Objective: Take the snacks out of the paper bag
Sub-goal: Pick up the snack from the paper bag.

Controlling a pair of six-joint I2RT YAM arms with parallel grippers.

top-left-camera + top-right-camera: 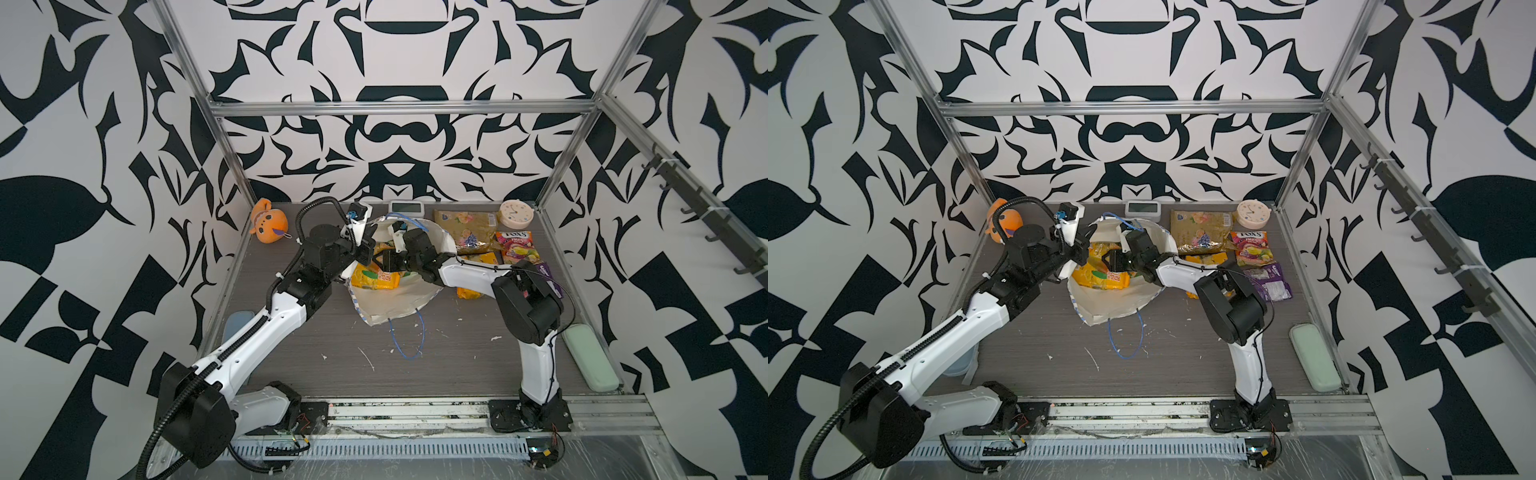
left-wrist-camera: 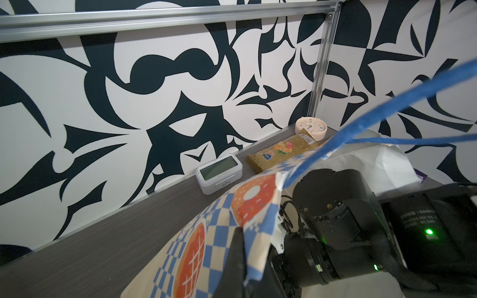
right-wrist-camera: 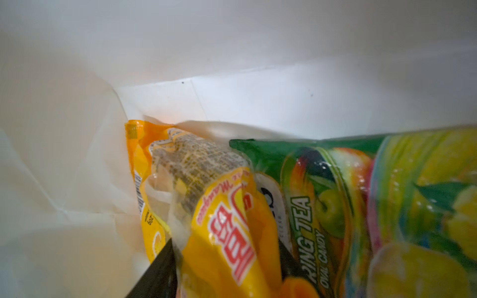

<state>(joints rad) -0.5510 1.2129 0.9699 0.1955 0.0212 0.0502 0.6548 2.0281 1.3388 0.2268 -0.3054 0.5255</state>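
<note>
white paper bag [image 1: 390, 299] sits mid way across the table [image 1: 457, 357], mouth gaping, l gripper [image 1: 366, 249] pinched tight on its far-left rim. r gripper [image 3: 227, 263] is down inside, jaws either side of an orange-yellow packet [image 3: 224, 219], green packet [image 3: 322, 206] just beside it; can't tell if it's clamped. gold packet [image 1: 465, 228], red-pink packet [image 1: 515, 245] & purple packet [image 1: 548, 274] lie on the table to the bag's right.
</note>
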